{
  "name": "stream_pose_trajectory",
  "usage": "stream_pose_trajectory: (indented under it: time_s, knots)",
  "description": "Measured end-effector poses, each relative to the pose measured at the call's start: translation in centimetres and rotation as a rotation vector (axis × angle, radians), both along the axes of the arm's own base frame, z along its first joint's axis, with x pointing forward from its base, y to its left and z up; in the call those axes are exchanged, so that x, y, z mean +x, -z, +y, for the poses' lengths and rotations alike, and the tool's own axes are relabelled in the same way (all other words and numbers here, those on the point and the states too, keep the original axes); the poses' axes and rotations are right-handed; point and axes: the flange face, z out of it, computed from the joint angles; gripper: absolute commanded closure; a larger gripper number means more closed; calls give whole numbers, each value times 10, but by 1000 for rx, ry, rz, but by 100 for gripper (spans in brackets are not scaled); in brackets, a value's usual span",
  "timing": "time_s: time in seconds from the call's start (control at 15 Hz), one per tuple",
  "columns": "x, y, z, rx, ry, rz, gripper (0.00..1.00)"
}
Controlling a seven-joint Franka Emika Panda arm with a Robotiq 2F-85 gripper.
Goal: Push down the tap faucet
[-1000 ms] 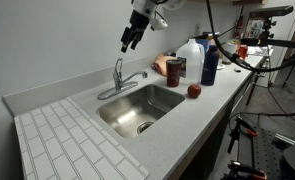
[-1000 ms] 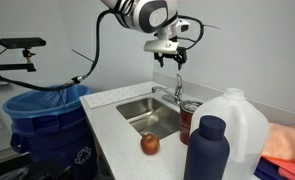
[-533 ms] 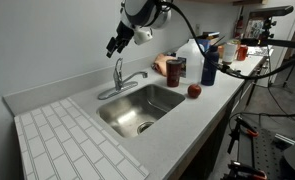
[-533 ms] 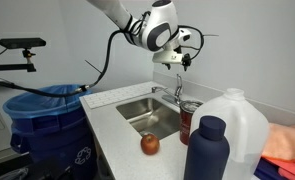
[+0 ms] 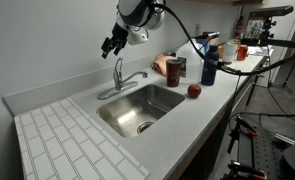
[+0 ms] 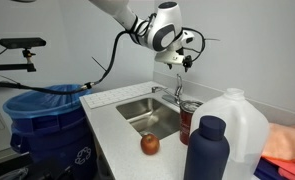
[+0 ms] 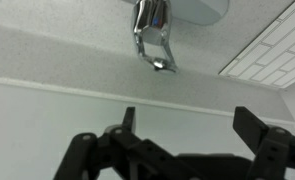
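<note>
Above the tap faucet [image 5: 117, 78], the gripper [image 5: 108, 46] edged wallward.

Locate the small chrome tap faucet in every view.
In an exterior view: small chrome tap faucet left of centre, at the steel sink basin's back rim.
In an exterior view: faucet right of centre, beside the basin.
Wrist view: faucet at top centre.
Shared landmark: black end effector, open.

One tap faucet [image 5: 120, 78] stands at the far rim of one sink basin [image 5: 111, 111]. On the counter to its right there are one red apple [image 5: 194, 91], one dark blue bottle [image 5: 209, 62], one white jug [image 5: 191, 50] and one brown can [image 5: 175, 68]. An exterior view shows one blue bin [image 6: 42, 115] at the left. There is one gripper [image 5: 109, 45], with two fingers [image 7: 255, 128].
</note>
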Motion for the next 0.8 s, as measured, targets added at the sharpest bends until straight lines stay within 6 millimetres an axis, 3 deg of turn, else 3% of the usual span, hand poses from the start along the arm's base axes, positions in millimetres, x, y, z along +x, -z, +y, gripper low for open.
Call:
stream_pose_trajectory:
  time_s: [0.2,0.8]
  knots:
    - [0,9,-1,40,37,88,0]
    - [-3,10,13,121,51,211,0]
